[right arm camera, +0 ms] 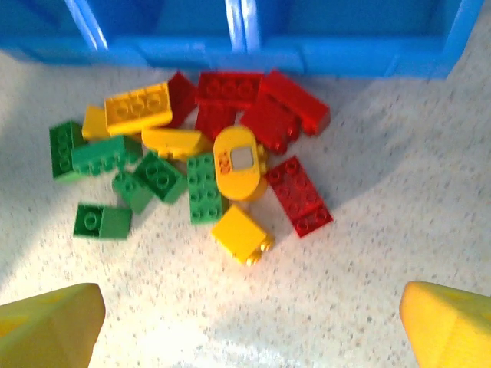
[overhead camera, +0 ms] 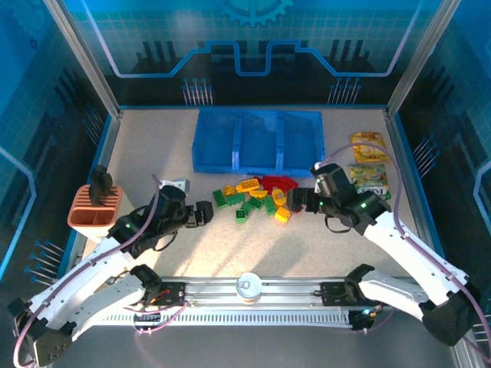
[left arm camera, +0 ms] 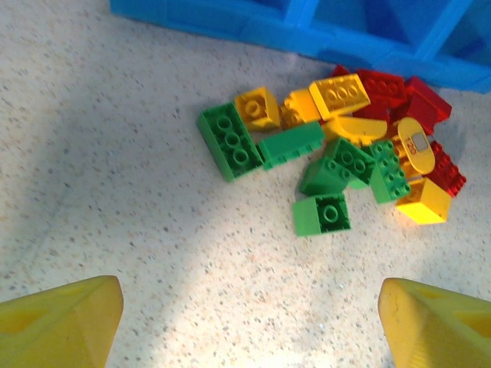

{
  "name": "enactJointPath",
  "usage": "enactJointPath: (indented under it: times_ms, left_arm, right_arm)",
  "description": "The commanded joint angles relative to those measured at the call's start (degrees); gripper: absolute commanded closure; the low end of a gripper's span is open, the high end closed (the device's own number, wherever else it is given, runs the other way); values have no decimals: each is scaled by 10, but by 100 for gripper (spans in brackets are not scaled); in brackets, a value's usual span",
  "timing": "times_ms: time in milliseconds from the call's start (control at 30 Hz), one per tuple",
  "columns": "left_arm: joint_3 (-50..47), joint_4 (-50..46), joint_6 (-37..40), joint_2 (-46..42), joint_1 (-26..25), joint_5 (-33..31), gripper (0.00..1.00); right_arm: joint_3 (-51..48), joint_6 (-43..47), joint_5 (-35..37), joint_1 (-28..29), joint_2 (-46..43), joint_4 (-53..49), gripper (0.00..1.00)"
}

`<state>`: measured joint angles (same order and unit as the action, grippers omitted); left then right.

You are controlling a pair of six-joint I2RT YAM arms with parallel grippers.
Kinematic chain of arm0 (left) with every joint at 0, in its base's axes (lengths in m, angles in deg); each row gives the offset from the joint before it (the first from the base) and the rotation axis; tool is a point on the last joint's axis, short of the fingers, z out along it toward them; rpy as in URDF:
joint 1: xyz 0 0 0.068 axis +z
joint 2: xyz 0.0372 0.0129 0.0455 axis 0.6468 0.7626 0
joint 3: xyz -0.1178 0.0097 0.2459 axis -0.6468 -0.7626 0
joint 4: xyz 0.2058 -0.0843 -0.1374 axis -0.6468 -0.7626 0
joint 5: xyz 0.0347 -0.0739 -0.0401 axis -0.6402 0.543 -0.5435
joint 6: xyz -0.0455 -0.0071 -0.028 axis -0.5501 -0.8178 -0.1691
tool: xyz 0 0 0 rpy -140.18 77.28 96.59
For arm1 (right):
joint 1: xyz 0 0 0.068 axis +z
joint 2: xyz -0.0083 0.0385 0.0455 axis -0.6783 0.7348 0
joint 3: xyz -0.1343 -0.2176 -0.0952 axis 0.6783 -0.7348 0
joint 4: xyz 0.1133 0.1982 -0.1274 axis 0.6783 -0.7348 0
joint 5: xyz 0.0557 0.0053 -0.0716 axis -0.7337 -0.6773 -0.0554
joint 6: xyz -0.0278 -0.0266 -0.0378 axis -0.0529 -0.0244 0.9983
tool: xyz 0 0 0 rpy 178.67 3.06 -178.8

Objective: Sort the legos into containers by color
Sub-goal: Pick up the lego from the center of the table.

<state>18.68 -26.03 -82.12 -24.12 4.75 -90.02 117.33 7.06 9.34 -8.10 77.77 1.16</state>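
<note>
Top view, progress: we judged the sort not yet begun. All the legos (overhead camera: 257,198) lay in one mixed pile on the table (overhead camera: 153,153).
Top view, containers: the blue tray (overhead camera: 230,163) sat at the far middle, its three compartments side by side. We saw no brick in any of them.
Top view, pile: it lay just near of the tray's near wall, with reds toward the far right, greens toward the left and yellows scattered through.
Top view, left gripper (overhead camera: 205,213): it was raised at the pile's left edge, jaws apart and holding nothing.
Top view, right gripper (overhead camera: 295,201): it was raised at the pile's right edge, jaws apart and empty.
Top view, bystanders: the snack packets (overhead camera: 368,165) at the far right and the orange holder (overhead camera: 93,208) at the near left were both well apart from the pile.
Left wrist view, pincer: its yellow fingers (left arm camera: 61,322) stood wide, with bare table between them.
Left wrist view, legos: a lone green brick (left arm camera: 322,215) lay nearest us, just beside the heap, and the tray wall ran behind.
Right wrist view, pincer: its fingers (right arm camera: 46,322) were spread wide with nothing between them.
Right wrist view, legos: a yellow brick (right arm camera: 242,234) lay nearest, and the reds crowded near the tray wall.
Right wrist view, remaining: we judged that everything was left to do, each of the three colours into its own compartment.
</note>
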Motion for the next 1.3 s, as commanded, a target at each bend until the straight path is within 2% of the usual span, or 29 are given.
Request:
enactJointPath:
  times_ms: [0,167,367,733,833,1267]
  left_arm:
    - [-6,-5,-29,9,-23,29,13]
    - [-2,24,-46,58,-54,38,15]
    - [37,44,-61,155,-84,26,16]
    - [119,87,-66,349,-94,54,17]
    - [149,70,-60,397,-94,43,19]
    - [192,69,-66,501,-94,46,31]
  right_arm:
    - [-5,-32,3,48,-15,-18,0]
    - [-14,-51,4,75,-19,2,0]
    - [-51,-67,25,94,-18,4,0]
    - [-77,-33,24,84,11,37,0]
    - [-102,-35,28,77,4,55,0]
    - [-152,-57,14,55,-20,75,0]
